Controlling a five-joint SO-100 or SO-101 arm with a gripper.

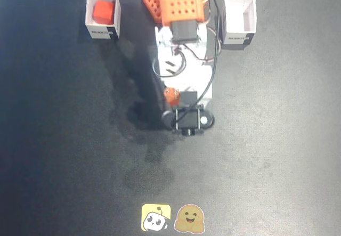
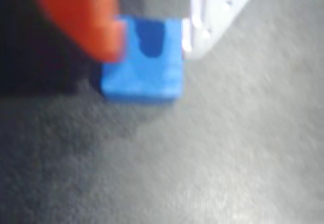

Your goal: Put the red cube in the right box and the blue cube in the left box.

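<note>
Judging from the fixed view, half the task appears done: the red cube [image 1: 103,11] is seen lying inside the white box [image 1: 103,16] near the worktop's [image 1: 277,156] far edge, at the left of that view. The second white box [image 1: 239,22], at the right along the same far edge, is seen empty. The blue cube [image 2: 143,57] is hidden under the arm in the fixed view, about mid-worktop; in the wrist view it is shown below the jaws of the gripper [image 2: 152,42], the orange finger [image 2: 83,16] on one side and the white finger [image 2: 212,11] on the other, so it is judged not yet held. What is left is grasping it and carrying it to the empty box. The worktop around is bare, apart from two stickers [image 1: 173,218] at the near edge.
</note>
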